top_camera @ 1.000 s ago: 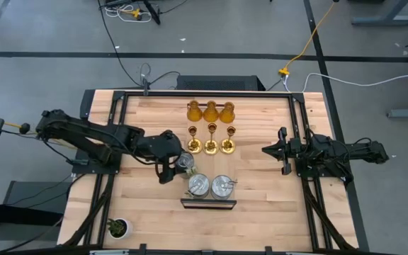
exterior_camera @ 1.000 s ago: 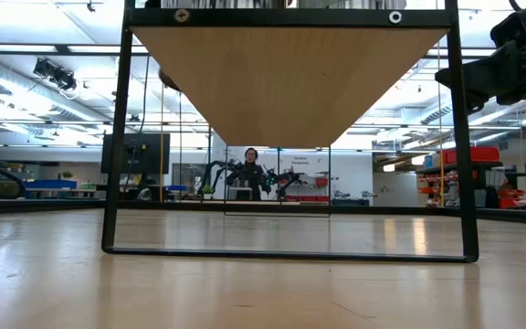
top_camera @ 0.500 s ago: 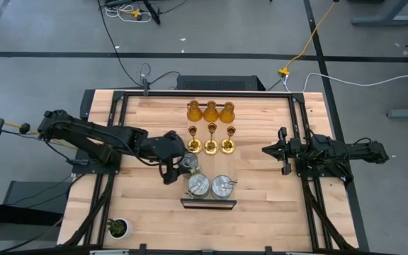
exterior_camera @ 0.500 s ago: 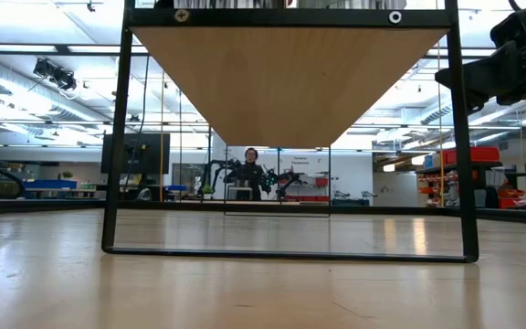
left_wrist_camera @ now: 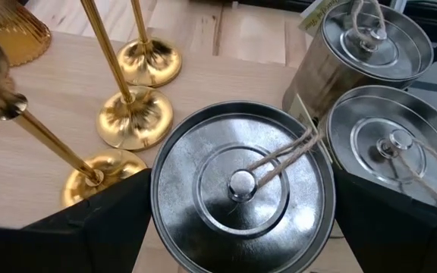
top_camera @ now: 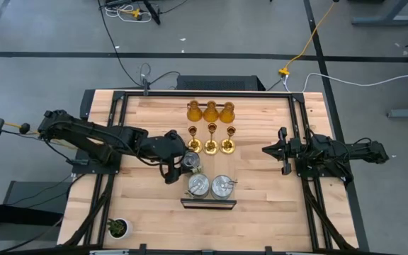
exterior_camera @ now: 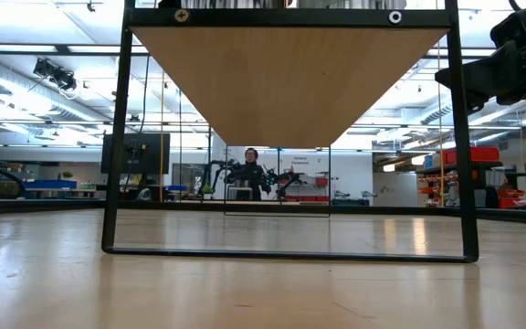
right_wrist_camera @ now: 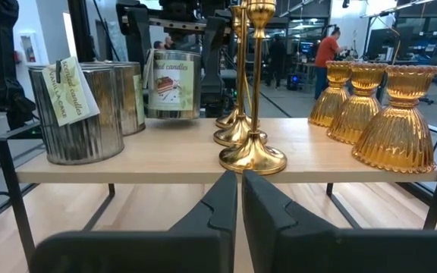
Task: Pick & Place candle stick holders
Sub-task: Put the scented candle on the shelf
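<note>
1. High view: on the desk [top_camera: 154, 205] the holders stand in ranks near the middle. Three amber holders [top_camera: 210, 111] line the row toward twelve o'clock, three gold holders [top_camera: 211, 142] stand just below them, and two silver tins [top_camera: 210, 186] sit side by side toward six o'clock, just above a dark bar [top_camera: 208, 203]. The third tin [top_camera: 188, 163] is at about ten o'clock from that pair, with the left gripper [top_camera: 178, 164] around it, jaws spread wide. The right gripper [top_camera: 274, 151] waits at three o'clock, well apart from everything. A small plant [top_camera: 118, 227] stands at seven o'clock near the desk edge.

2. Low view: a black frame [exterior_camera: 290, 251], the wooden underside of a shelf, the tins' lower walls and part of a black arm show, with a room and a person far behind. No amber or gold holder can be seen here.

3. Left wrist view: the third tin's lid fills the middle, a dark finger on either side of it. They hold it slightly above the board. The gold bases lie at ten o'clock, the two other tins at two o'clock.

4. Right wrist view: the right jaws are pressed together and hold nothing; all three kinds stand ahead on a raised board.

5. Judgement: amber and gold look neatly ranked, two tins set. The third tin seems to be the piece in hand, either being fetched or being placed; I cannot say which.
</note>
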Robot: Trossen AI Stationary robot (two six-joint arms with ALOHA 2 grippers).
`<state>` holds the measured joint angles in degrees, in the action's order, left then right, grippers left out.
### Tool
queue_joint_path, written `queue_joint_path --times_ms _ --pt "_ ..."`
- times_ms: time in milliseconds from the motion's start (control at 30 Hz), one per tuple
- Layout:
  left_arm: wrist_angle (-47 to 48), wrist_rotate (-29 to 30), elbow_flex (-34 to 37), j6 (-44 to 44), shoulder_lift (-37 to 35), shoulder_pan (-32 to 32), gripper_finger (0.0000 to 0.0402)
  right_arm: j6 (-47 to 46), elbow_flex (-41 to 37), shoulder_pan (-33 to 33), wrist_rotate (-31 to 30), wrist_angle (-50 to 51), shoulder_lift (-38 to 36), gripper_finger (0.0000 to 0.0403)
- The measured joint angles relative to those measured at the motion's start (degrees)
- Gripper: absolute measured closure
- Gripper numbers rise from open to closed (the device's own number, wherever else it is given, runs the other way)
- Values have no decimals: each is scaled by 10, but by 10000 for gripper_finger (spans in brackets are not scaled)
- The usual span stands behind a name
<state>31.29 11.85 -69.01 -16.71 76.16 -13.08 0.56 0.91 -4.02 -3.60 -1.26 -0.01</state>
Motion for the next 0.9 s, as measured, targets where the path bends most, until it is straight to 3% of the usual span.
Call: queue_joint_path --times_ms 900 --pt "0 6 0 -1 0 0 21 0 0 0 0 0 0 376"
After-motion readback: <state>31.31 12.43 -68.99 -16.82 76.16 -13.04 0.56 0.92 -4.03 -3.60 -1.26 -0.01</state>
